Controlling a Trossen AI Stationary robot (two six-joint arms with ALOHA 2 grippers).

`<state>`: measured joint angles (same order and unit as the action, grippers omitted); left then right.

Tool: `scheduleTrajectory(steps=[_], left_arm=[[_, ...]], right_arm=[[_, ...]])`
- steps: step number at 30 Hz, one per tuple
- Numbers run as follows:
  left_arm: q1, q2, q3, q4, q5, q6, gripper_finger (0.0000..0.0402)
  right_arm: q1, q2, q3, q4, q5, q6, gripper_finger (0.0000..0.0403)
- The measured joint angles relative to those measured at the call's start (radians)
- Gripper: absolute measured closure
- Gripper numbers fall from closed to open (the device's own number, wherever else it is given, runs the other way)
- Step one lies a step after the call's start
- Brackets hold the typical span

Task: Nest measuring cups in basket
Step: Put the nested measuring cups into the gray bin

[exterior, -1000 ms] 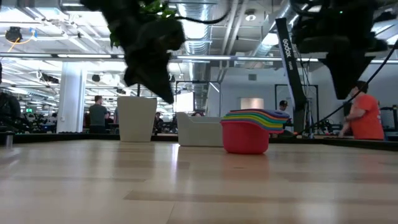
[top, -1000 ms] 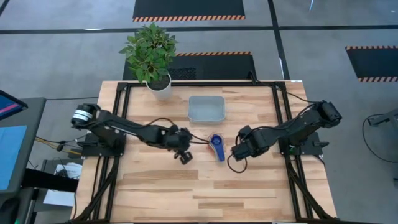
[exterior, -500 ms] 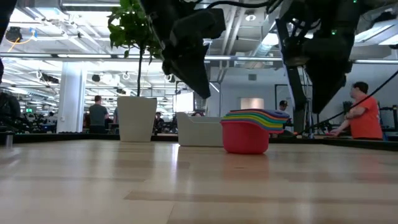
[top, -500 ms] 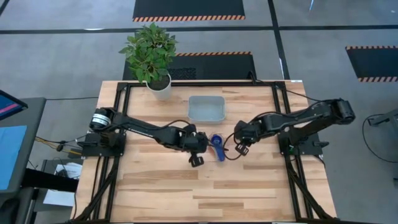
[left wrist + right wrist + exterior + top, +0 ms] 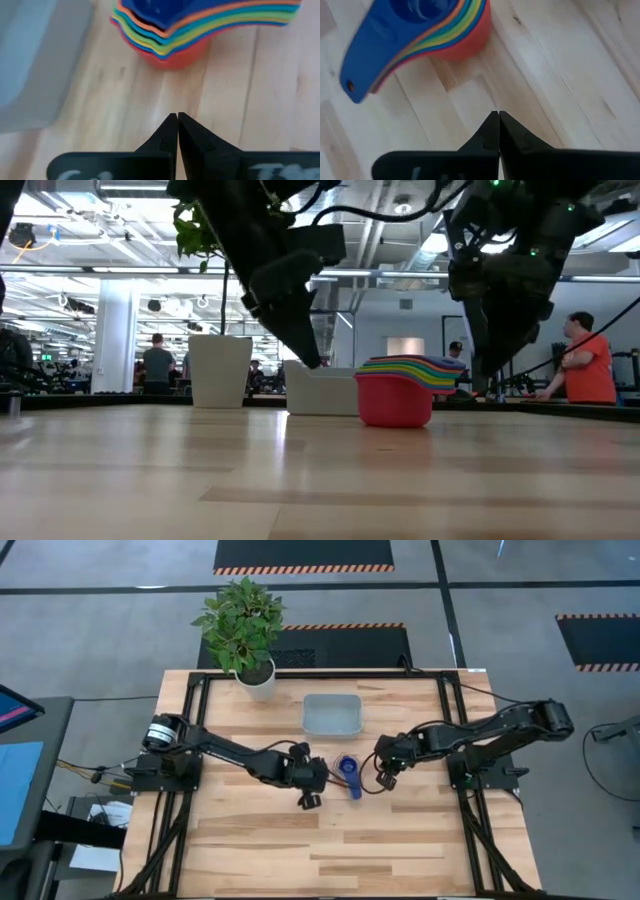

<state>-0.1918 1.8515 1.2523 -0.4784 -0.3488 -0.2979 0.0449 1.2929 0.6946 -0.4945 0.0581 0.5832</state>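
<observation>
The measuring cups stand nested in one stack on the table, red at the bottom and dark blue on top, with the handles toward the near edge. The stack also shows in the low view. The pale basket sits just beyond them toward the far edge. My left gripper is shut and hangs just left of the stack, pointing at it; its wrist view has the cups ahead and the basket to one side. My right gripper is shut just right of the stack.
A white pot with a green plant stands at the table's far left corner. Bare wood stretches from the cups to the near edge. People stand in the room behind the table.
My left gripper has moved right toward the cups. My right gripper has swung left, nearer the stack, and dropped lower. The cups and the basket have stayed put.
</observation>
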Motion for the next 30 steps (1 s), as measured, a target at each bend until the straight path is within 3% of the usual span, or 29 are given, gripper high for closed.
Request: scheduleTrajectory(steps=[6,13,19,22,24,27,30], left_arm=[[-0.02,-0.006,-0.112,0.216,0.012,-0.028,0.04],[-0.019,-0.011,-0.219,0.386,0.056,-0.014,0.04],[-0.002,-0.1,-0.313,0.422,0.019,0.004,0.04],[0.036,-0.158,-0.391,0.535,0.01,0.023,0.04],[0.066,-0.169,-0.425,0.646,0.067,0.018,0.04],[0.086,-0.169,-0.431,0.672,0.12,-0.004,0.04],[0.083,-0.15,-0.4,0.67,0.109,0.005,0.04]], right_arm=[[-0.004,-0.023,-0.013,0.069,-0.01,0.002,0.0365],[-0.03,-0.024,-0.014,0.057,-0.005,-0.009,0.038],[-0.057,-0.025,-0.014,0.059,0.02,-0.009,0.0387],[-0.09,-0.02,-0.014,0.081,0.02,-0.016,0.0376],[-0.109,-0.009,-0.014,0.109,0.02,-0.01,0.0367],[-0.115,-0.011,-0.014,0.168,0.002,0.008,0.036],[-0.107,-0.011,-0.014,0.196,-0.008,0.03,0.0361]])
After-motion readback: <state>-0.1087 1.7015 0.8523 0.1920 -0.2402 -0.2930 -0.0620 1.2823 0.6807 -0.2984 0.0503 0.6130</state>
